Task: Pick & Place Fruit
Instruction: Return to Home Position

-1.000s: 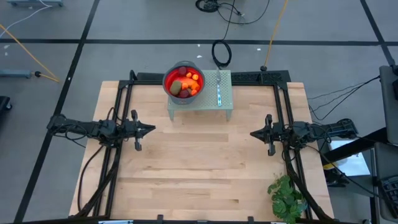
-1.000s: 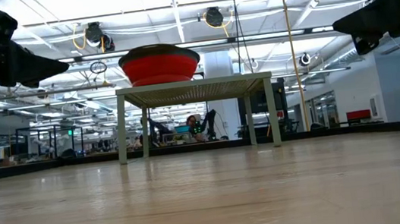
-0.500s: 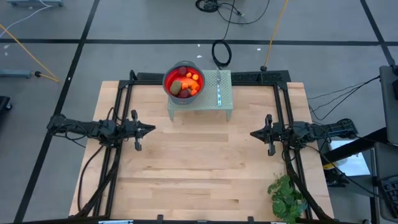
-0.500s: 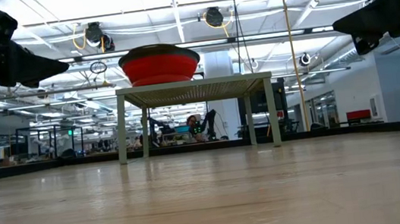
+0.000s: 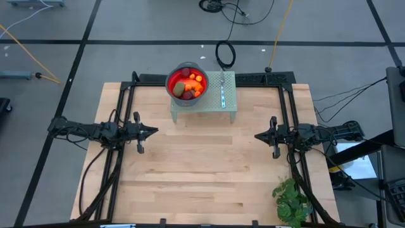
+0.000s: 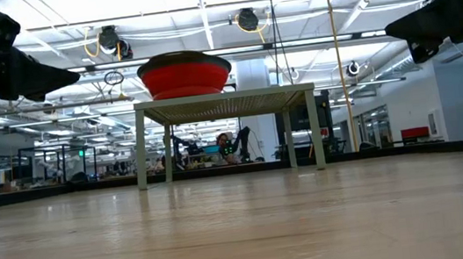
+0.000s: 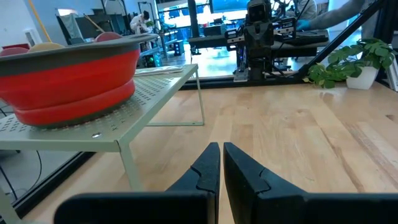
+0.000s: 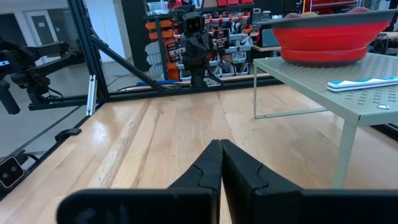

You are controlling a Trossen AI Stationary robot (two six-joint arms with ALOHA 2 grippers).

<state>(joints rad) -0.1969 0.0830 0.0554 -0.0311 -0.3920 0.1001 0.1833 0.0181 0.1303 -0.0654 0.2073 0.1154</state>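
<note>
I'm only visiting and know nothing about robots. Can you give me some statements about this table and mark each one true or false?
1. The fruit lies in the red bowl. True.
2. The bowl stands on the bare table. False: it stands on the green shelf.
3. The left gripper holds a fruit. False: it is shut and empty, above the table.
4. The knife lies on the shelf beside the bowl. True.
5. The right gripper is wide open. False: it is shut.

Table [image 5: 202,164] lies open, save shelf [image 5: 209,105] at back and plant [image 5: 292,199] at corner.
</note>
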